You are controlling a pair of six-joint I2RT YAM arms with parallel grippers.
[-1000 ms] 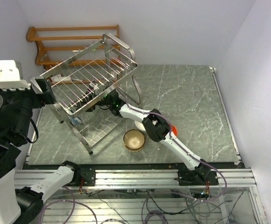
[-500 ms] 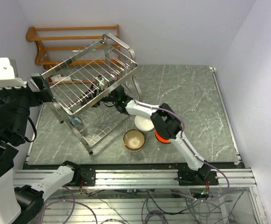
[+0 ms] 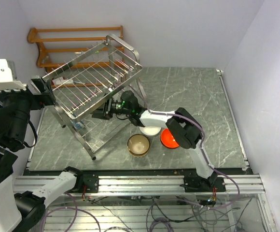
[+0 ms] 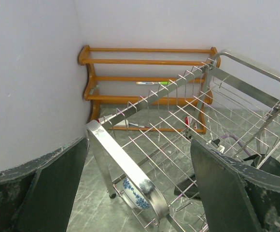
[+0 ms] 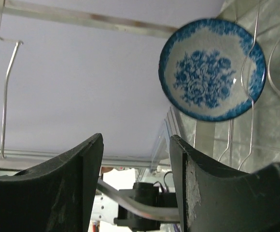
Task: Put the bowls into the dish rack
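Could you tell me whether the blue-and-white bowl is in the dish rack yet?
In: the blue-and-white bowl stands on edge among the lower-tier wires of the dish rack, its patterned inside showing in the right wrist view.

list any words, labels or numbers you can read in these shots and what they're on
No text can be read in any view.
White item seen through the dish rack wires: too small and blurred to tell whether it bears text.
Blue bowl: flower pattern only, no words.
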